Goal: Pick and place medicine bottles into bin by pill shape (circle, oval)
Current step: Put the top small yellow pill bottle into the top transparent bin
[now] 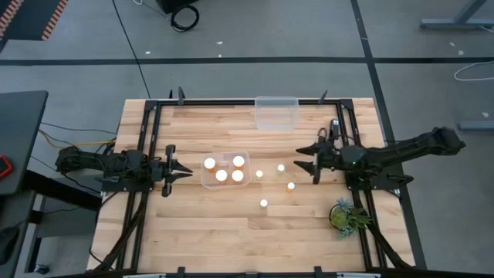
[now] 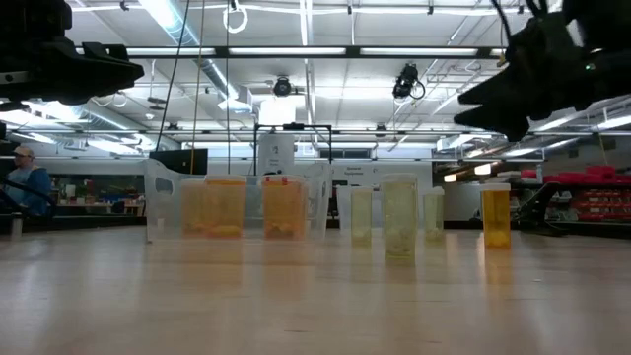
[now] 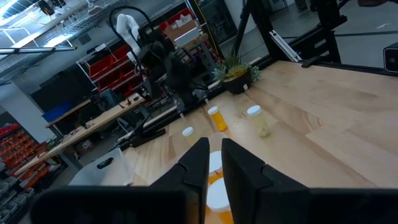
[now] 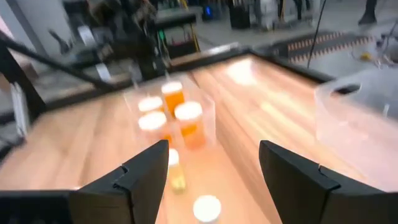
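Spread wide, the jaws of my right gripper (image 1: 302, 162) hold nothing and hover over the table (image 1: 193, 232) beside the loose bottles; my right wrist view shows the gap between the fingers (image 4: 146, 171) plainly. Nearly closed on nothing, the jaws of my left gripper (image 1: 185, 171) point at the near clear bin (image 1: 207, 182) from just beside it.

No label or writing can be read on any bottle or bin.

From above, that bin holds four medicine bottles (image 1: 221, 175), their white caps clustered together. Four more stand loose on the wood between the bin and my right gripper: smaller bottles (image 1: 281, 167), one of them farther forward (image 1: 264, 203). A second clear bin (image 1: 276, 113) sits at the far edge with nothing in it that I can see.

The level view shows the bodies: orange ones inside the bin (image 2: 225, 207), paler ones outside (image 2: 399, 217), and one amber bottle (image 2: 496, 214) to the side. A small green plant (image 1: 345, 215) stands near my right arm's base.
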You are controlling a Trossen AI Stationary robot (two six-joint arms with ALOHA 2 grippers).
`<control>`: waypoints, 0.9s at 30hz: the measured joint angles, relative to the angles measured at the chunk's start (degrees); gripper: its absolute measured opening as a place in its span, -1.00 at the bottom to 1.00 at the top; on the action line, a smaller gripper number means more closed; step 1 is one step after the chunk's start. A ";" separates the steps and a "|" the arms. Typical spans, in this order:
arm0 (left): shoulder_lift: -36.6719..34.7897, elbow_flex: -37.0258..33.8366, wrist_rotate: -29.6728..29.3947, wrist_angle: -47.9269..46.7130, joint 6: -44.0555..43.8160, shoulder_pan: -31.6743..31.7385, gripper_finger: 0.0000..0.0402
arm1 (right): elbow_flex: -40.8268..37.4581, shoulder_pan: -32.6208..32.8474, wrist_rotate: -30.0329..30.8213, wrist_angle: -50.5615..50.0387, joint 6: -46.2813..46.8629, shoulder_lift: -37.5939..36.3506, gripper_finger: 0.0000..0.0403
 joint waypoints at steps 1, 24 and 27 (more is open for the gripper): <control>0.02 -0.01 0.00 0.00 0.00 0.00 -0.73 | 0.82 -0.01 0.01 -0.09 0.01 2.17 0.28; 0.00 -0.02 0.00 -0.13 0.00 0.00 -0.70 | 32.21 -3.93 -1.37 -39.24 6.85 33.50 0.28; 0.00 -0.02 0.00 -0.13 0.00 0.00 -0.70 | 34.12 -4.16 -2.41 -40.12 6.19 35.88 0.28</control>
